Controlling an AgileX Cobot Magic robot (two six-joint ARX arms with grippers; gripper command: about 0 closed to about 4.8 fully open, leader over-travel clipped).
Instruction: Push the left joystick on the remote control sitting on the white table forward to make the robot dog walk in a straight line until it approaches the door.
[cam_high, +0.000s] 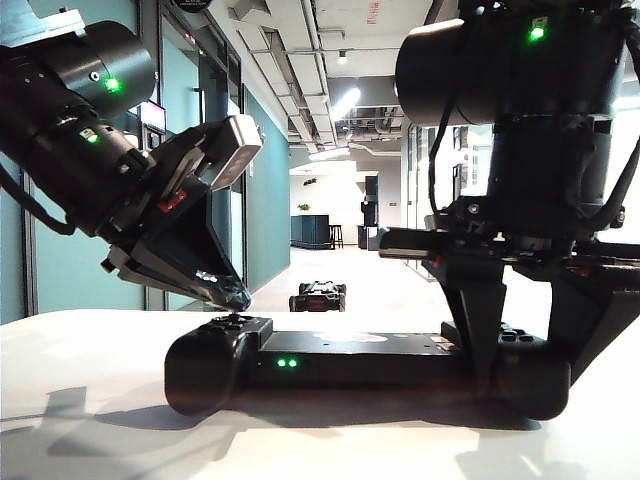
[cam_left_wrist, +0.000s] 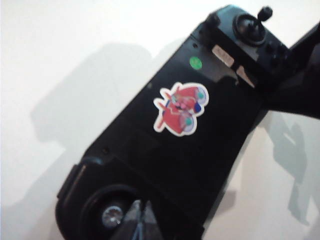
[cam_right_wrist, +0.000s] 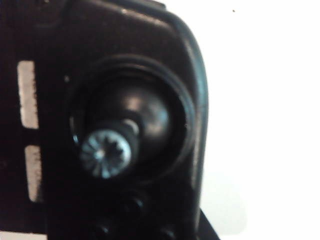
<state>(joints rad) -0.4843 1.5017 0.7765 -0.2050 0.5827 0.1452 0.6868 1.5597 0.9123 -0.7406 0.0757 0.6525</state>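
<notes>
The black remote control (cam_high: 350, 365) lies on the white table (cam_high: 90, 400), two green lights on its front and a cartoon sticker (cam_left_wrist: 180, 108) on top. The left joystick (cam_left_wrist: 112, 216) has a metallic knob. My left gripper (cam_high: 238, 297) is shut and slants down, its joined tips (cam_left_wrist: 142, 222) right beside the knob; contact cannot be made out. My right gripper (cam_high: 522, 370) straddles the controller's right lobe, one finger (cam_high: 480, 335) on each side, holding it. The right wrist view is filled by the right joystick (cam_right_wrist: 106, 154). The robot dog (cam_high: 318, 296) sits low on the corridor floor beyond the table.
Beyond the table's far edge a long corridor runs away, with teal walls (cam_high: 265, 200) and glass doors on the left. A dark counter with stools (cam_high: 318, 232) stands at the far end. Bare white tabletop (cam_left_wrist: 60, 75) surrounds the controller.
</notes>
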